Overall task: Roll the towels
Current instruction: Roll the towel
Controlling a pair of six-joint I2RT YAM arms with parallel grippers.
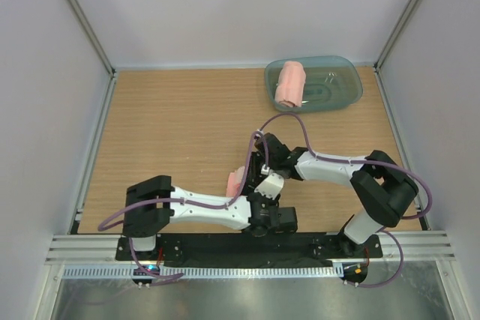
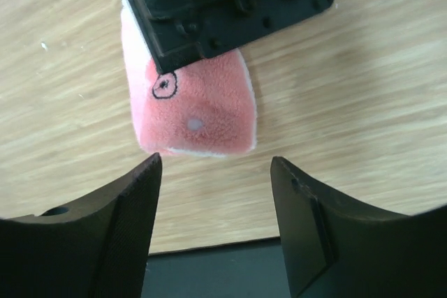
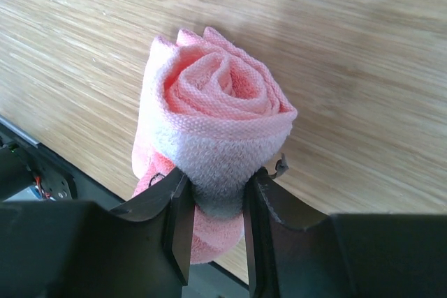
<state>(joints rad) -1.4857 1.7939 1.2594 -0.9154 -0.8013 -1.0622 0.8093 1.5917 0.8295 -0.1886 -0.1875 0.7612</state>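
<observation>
Pale wood-grain laminate covers the table [image 1: 172, 125], smooth and matt, boxed in by plain white panels on aluminium posts; at the far right corner sits a translucent blue-green plastic tub [image 1: 337, 95] with rounded corners; the first towel [image 1: 290, 84] lies inside it at the left end, a salmon-pink terry cylinder. The second towel [image 1: 235, 183] lies on the table near the front edge, about midway across, where both wrists meet; from overhead only a pink sliver of it shows beside the black arm links. The right gripper [image 3: 218, 197] has its two black fingers clamped on the lower part of this roll, squeezing the looped pile inward; its own camera looks onto the roll's end, showing a tight spiral of layers like a rosebud, with a paler woven band across the outer wrap. The left wrist view shows another side: a blunt, softly squared pink end bearing a small inked circle and a grey spot, with the right gripper's bolted black body overhanging the far part; the left gripper [image 2: 216, 165] has its ribbed, wedge-shaped fingers spread wide apart, just short of the towel and not touching it.
</observation>
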